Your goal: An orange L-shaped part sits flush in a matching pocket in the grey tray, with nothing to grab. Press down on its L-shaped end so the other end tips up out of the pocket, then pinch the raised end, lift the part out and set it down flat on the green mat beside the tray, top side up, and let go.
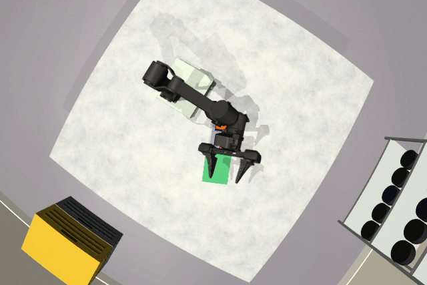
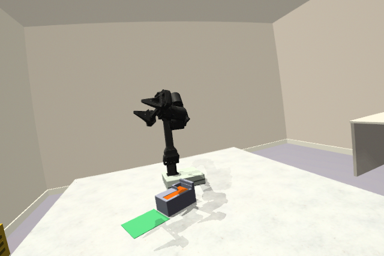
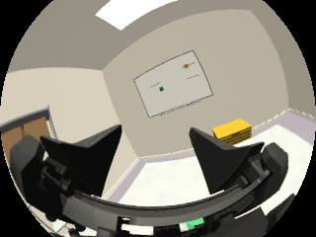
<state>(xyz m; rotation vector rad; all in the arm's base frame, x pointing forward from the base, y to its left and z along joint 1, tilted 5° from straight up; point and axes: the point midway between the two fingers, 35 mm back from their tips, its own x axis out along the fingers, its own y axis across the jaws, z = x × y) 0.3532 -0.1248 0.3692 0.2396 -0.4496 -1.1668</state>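
The orange part [image 2: 176, 193] [image 1: 220, 127] lies in the pocket of the grey tray [image 2: 179, 202] [image 1: 213, 134], its wider L-shaped end toward the robot base. In the top view the arm hides most of both. The green mat [image 2: 144, 223] [image 1: 220, 171] lies flat beside the tray, on the side away from the base, with nothing on it. My gripper [image 1: 223, 180] [image 2: 138, 106] [image 3: 156, 129] is open and empty. It is raised high above the table, fingers pointing outward past the tray and mat. In the wrist view only a sliver of the mat shows at the bottom edge.
The pale robot base [image 1: 185, 105] [image 2: 168, 180] stands just behind the tray. The tray has a raised wall at its base end. A yellow box [image 1: 62, 247] [image 3: 232, 129] and a rack with black rolls [image 1: 389, 195] stand off the table, well away from the arm.
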